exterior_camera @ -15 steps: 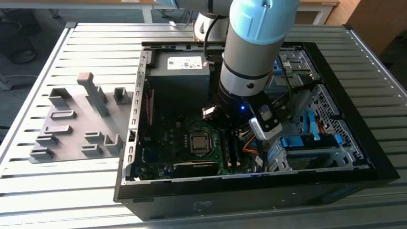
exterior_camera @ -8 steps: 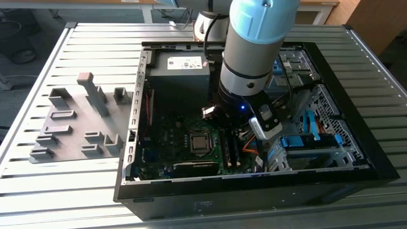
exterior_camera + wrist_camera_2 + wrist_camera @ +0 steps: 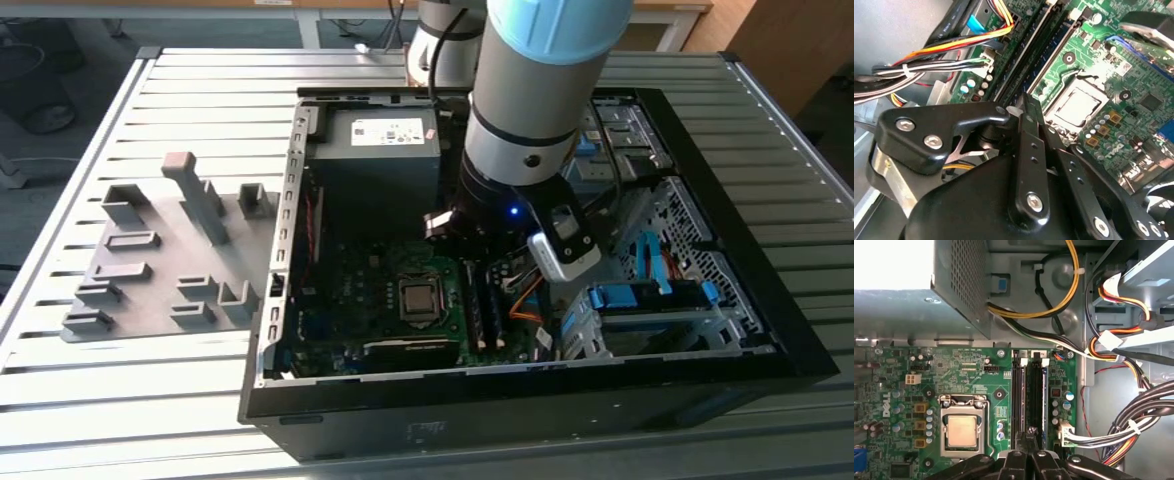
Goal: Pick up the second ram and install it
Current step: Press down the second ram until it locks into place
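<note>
Closest to your lens in the second wrist view is the gripper (image 3: 1026, 102); its black linkage arms crowd the foreground and its two thin fingers (image 3: 1030, 150) lie pressed flat against each other with no gap you can see. You will find nothing visibly clamped between them. Their joined tip comes down right at the pair of long dark memory strips on the green motherboard (image 3: 1134, 75); whether it touches them you cannot tell.

Look at the first wrist view; the gripper (image 3: 1030, 434) meets those same strips at their near end, just beside the silver processor (image 3: 961, 431) in its socket. The strip I take for the second ram (image 3: 1035, 392) stands upright on edge in the slot area, with white latches at its far end; you cannot tell stick from slot with certainty, nor whether it is fully seated.

Bundled cables (image 3: 1134, 425) in black, white, orange and red run along the other side of the strips.

From the exterior view you see the arm (image 3: 534, 110) reaching down into the open computer case (image 3: 747, 330) on the slatted table (image 3: 174, 100); a grey holder plate (image 3: 147, 270) with raised blocks lies on the exterior view's left, well apart from the case's interior.
</note>
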`<state>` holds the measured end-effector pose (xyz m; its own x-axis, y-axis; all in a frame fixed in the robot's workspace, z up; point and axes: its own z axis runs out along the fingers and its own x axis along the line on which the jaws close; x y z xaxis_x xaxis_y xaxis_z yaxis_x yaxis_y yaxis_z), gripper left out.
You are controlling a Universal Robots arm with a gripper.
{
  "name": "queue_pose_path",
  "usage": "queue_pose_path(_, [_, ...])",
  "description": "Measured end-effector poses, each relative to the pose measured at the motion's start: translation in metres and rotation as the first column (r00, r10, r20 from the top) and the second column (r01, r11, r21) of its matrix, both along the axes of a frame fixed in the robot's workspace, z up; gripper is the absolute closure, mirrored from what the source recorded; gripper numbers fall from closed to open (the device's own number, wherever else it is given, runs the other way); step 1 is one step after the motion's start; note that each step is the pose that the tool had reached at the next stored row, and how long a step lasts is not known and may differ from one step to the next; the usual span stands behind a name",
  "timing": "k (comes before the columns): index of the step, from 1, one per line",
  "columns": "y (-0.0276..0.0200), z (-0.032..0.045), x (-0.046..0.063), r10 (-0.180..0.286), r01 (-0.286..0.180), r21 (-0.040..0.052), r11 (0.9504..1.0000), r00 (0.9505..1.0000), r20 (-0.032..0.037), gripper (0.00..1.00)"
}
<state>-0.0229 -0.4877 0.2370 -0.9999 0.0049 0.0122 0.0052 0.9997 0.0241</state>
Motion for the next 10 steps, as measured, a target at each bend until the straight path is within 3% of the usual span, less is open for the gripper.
queue_pose_path(10, [0.0000,0.0001,0.0000,0.000,0.000,0.0000,1.0000,1.0000,0.0000,0.89])
